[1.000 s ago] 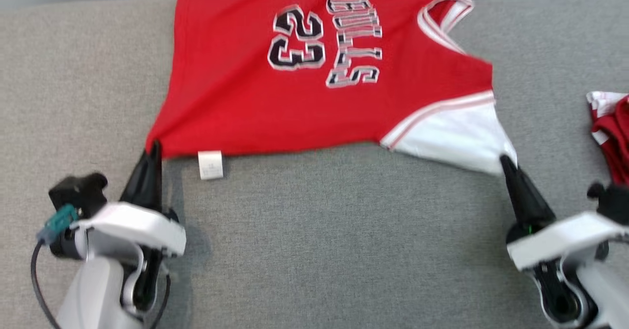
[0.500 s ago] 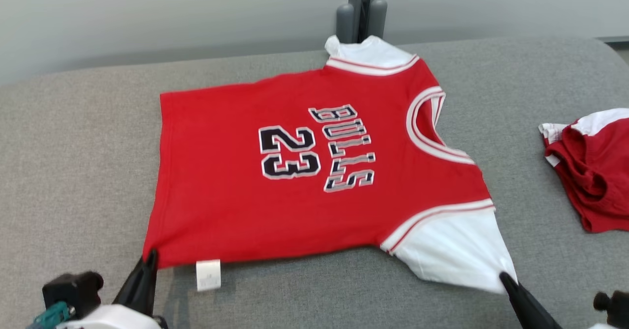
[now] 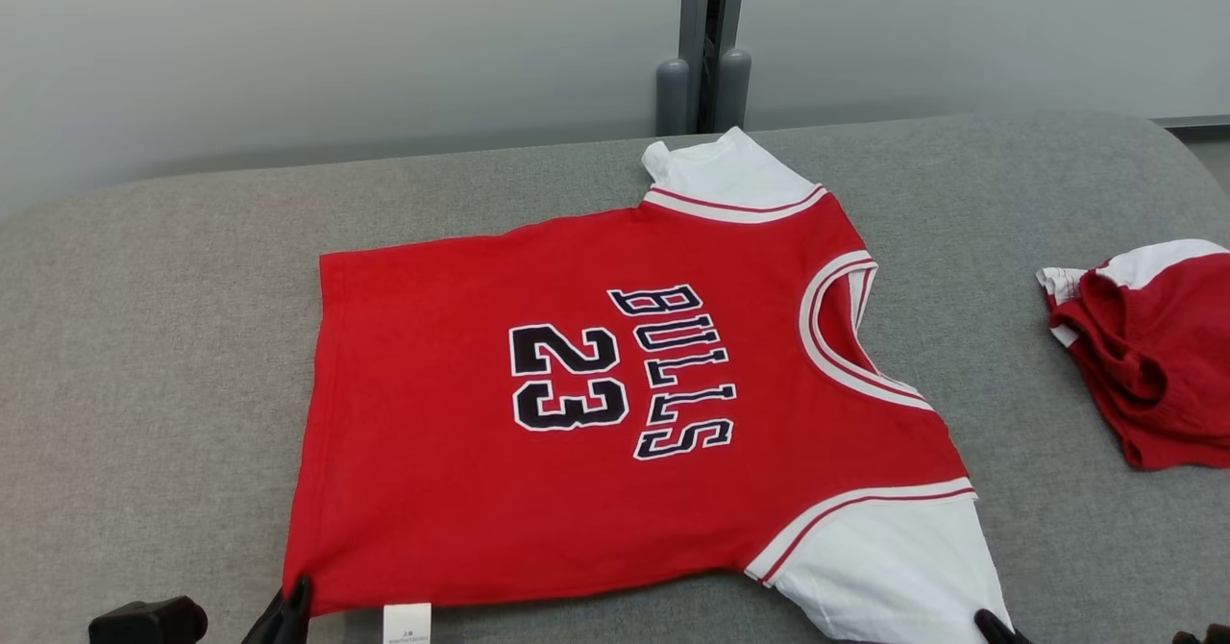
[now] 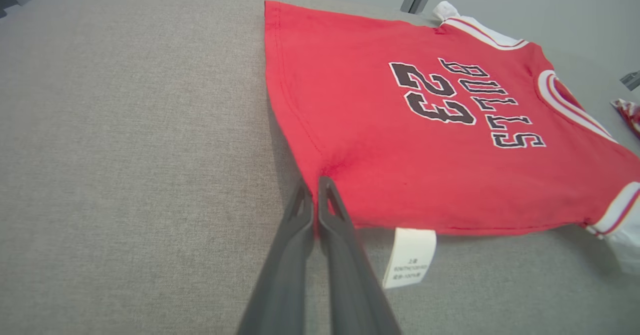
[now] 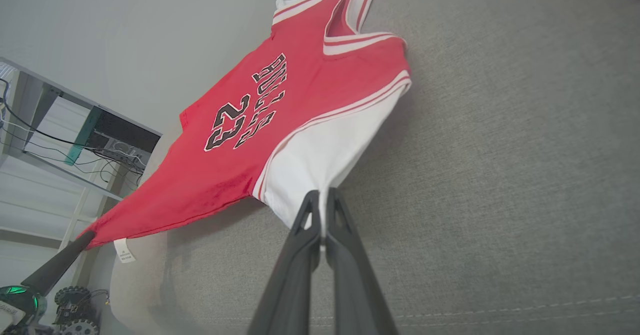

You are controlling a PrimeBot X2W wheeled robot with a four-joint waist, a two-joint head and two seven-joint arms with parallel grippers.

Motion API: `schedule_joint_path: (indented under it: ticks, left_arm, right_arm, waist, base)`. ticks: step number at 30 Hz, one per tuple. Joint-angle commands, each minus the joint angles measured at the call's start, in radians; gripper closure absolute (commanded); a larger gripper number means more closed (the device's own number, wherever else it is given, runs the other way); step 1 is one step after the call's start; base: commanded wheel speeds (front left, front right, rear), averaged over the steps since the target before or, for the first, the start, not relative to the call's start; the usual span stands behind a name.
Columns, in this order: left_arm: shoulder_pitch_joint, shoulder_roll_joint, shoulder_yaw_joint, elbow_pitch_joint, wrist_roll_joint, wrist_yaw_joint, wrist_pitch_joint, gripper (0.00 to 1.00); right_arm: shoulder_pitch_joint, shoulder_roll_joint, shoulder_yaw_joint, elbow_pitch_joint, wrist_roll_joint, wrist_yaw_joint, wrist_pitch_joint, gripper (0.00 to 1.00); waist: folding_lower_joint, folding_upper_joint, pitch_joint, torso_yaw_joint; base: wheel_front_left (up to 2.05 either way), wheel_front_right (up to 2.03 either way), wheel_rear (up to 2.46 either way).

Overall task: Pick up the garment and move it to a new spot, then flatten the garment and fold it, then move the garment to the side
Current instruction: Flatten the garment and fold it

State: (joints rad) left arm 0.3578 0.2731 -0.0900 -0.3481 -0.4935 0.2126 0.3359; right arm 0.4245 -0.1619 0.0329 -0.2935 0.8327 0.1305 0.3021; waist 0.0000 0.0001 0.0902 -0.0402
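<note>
Your head camera has tipped up, and your left gripper [image 4: 314,185] pinches a hem corner and your right gripper [image 5: 322,197] the white sleeve [image 5: 320,160] of the soft, light red shirt [image 3: 577,404] with its near edge held up off the grey cushion [image 3: 144,356], so keep holding corners.

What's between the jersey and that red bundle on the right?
Bare grey cushion separates the jersey from the red bundle, shown in the head view.

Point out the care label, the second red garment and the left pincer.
care label [image 4: 410,257], left wrist view, middle of the white tag.
second red garment [image 3: 1153,365], head view, its crumpled red middle.
left pincer [image 4: 314,185], left wrist view, between its fingertips.
</note>
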Motion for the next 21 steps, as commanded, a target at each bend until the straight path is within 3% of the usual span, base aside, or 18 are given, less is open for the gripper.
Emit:
schedule_joint_path:
  ticks: [1, 10, 21]
  left_arm:
    - [-0.009, 0.01, -0.002, -0.007, -0.006, -0.005, 0.009, 1.0]
    - [-0.117, 0.036, -0.02, 0.035, -0.031, -0.047, 0.053, 1.0]
    - [-0.326, 0.037, -0.025, 0.153, -0.097, -0.119, 0.07, 1.0]
  right_arm:
    - [-0.004, 0.01, -0.018, -0.016, -0.017, 0.001, 0.027, 1.0]
    - [-0.163, 0.015, -0.064, -0.031, -0.02, 0.001, 0.115, 1.0]
    - [-0.553, -0.093, -0.022, 0.112, 0.044, 0.001, 0.164, 1.0]
  waist:
    - [0.0, -0.0001, 0.007, 0.001]
    - [0.0, -0.0001, 0.072, 0.007]
    - [0.0, -0.0001, 0.243, 0.038]
  base:
    - [0.0, 0.0, 0.0]
    - [0.0, 0.0, 0.0]
    - [0.0, 0.0, 0.0]
